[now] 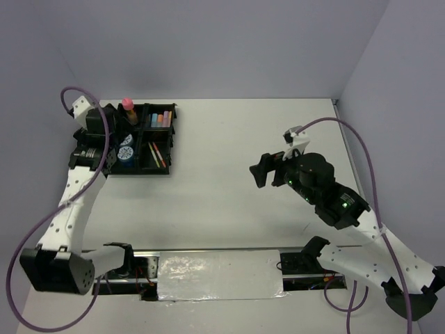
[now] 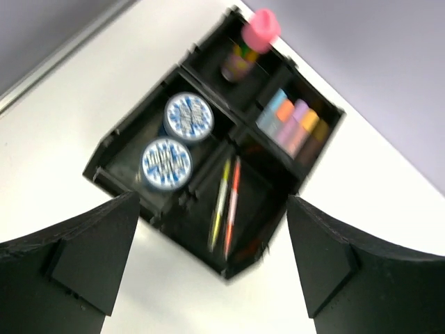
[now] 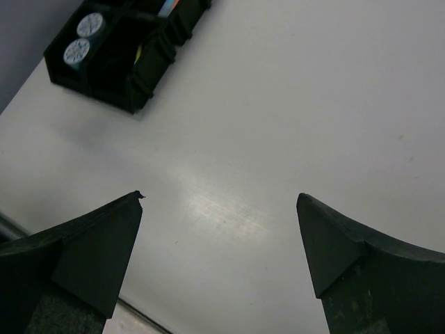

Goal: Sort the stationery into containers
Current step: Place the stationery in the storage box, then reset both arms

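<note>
Your left hand [image 2: 212,203] hangs above the black plastic four-compartment tray [image 1: 171,139], fingers spread wide and holding nothing. The tray sits at the far left of the white tabletop [image 1: 229,139]. Inside it, two round blue-patterned tins [image 2: 189,117] lie side by side in the near-left compartment, and a pink-capped stubby tube [image 2: 250,42] stands upright at far left. Short pastel markers [image 2: 292,124] line up at far right, with thin orange and yellow-green pens [image 2: 233,202] (lying parallel) at near right. Your right hand [image 3: 219,198], equally wide and empty, hovers well to the tray's right.
</note>
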Controlling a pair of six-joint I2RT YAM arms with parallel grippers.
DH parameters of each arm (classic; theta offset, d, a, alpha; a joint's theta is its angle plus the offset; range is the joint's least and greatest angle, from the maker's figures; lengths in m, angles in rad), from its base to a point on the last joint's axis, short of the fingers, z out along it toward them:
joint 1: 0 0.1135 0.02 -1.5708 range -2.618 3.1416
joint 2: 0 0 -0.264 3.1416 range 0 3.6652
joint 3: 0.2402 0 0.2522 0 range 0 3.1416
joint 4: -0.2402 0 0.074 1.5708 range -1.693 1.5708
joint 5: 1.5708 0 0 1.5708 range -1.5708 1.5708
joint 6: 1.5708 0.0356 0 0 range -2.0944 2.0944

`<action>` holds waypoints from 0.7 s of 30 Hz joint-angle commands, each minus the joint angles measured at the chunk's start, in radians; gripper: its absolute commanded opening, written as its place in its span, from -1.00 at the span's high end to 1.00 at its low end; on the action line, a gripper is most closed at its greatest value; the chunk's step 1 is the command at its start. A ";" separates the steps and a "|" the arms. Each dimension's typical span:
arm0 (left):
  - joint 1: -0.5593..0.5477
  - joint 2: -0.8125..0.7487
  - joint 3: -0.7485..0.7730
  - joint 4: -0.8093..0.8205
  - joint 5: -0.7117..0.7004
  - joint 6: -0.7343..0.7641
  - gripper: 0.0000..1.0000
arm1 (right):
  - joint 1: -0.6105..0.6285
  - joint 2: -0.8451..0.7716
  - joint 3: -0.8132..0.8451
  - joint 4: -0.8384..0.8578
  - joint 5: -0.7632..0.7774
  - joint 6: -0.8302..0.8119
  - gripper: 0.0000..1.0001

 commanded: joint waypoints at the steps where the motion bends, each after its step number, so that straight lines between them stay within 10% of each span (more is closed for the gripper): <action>1: -0.064 -0.134 0.028 -0.171 0.009 0.069 -0.99 | 0.007 -0.058 0.111 -0.065 0.210 -0.032 -0.99; 10: -0.083 -0.453 -0.060 -0.315 0.012 0.261 -0.99 | 0.005 -0.167 0.323 -0.354 0.310 -0.042 -0.99; 21: -0.140 -0.931 -0.282 -0.236 0.048 0.274 -0.99 | 0.005 -0.451 0.197 -0.338 0.265 -0.083 -0.99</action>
